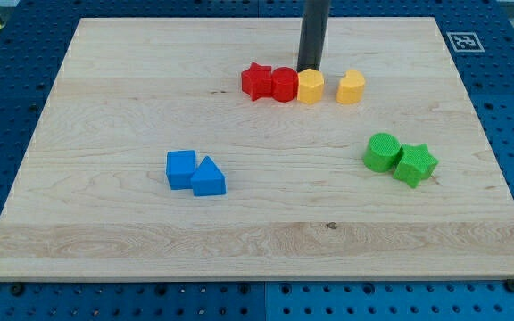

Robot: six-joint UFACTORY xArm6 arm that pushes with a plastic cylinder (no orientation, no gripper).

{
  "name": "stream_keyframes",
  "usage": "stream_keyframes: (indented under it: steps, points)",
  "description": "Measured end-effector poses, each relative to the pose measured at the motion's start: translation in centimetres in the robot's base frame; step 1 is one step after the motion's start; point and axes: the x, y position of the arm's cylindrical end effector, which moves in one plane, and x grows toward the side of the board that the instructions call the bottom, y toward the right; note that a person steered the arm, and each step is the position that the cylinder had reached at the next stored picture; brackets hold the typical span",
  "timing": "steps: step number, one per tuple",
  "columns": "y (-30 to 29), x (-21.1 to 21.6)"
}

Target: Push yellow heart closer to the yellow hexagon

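Single arm ends in straight dark rod, entering from view's top edge, right of centre. Rod stands close to vertical, slight lean only. Upper portion cut off by frame; arm links not visible. My tip (309, 69) rests at board level in upper part of view. No gripper fitted.

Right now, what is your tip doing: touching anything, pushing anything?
No gripper: my tip holds nothing.
It sits just above the yellow hexagon, at its top edge; contact cannot be told.
The yellow heart lies apart, to the view's right.
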Motion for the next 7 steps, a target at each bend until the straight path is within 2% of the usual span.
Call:
stream_keyframes:
  steps: [2,3,5,6,7]
  points:
    - [2.0,-4.7]
    - [7.1,-4.9]
    - [14.0,-2.0]
    - [15.6,0.8]
    - [15.1,1.5]
